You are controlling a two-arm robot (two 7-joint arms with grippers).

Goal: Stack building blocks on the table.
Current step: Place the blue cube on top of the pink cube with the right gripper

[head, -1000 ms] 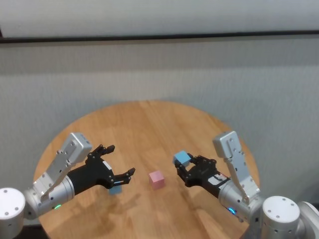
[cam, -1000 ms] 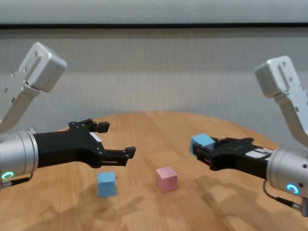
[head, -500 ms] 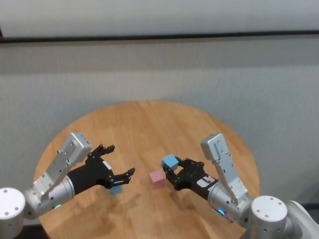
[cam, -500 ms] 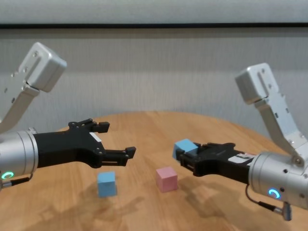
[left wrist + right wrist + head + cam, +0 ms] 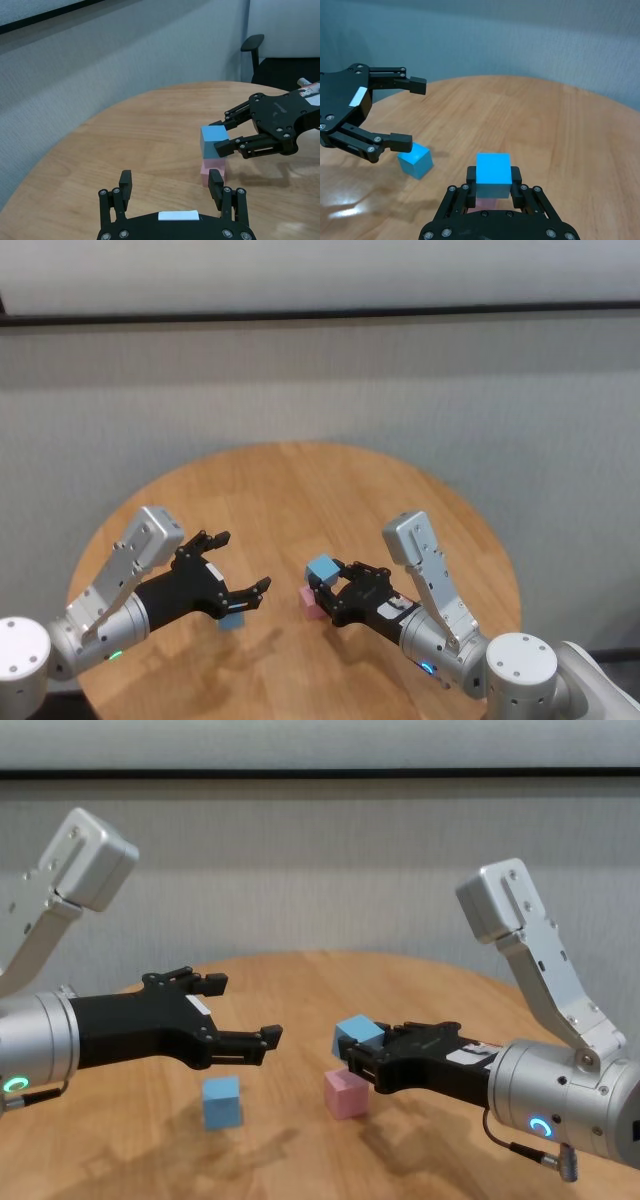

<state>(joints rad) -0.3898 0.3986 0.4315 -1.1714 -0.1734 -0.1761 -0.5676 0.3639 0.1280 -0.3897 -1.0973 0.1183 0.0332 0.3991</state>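
Right gripper (image 5: 352,1055) fingers grasp a blue block (image 5: 357,1034) just above the pink block (image 5: 342,1094); left gripper (image 5: 243,1014) hangs released above another blue block (image 5: 222,1102).

Round worktop (image 5: 300,980) of light brown wood planks, pink block (image 5: 343,1097) resting near centre, light blue block (image 5: 222,1103) lying apart on its left

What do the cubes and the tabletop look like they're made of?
Pink cube and both blue cubes: matte, uniform colour, no grain or gloss; probably foam or painted wood, can't tell which. Table: light wood planks with visible grain and a soft sheen.
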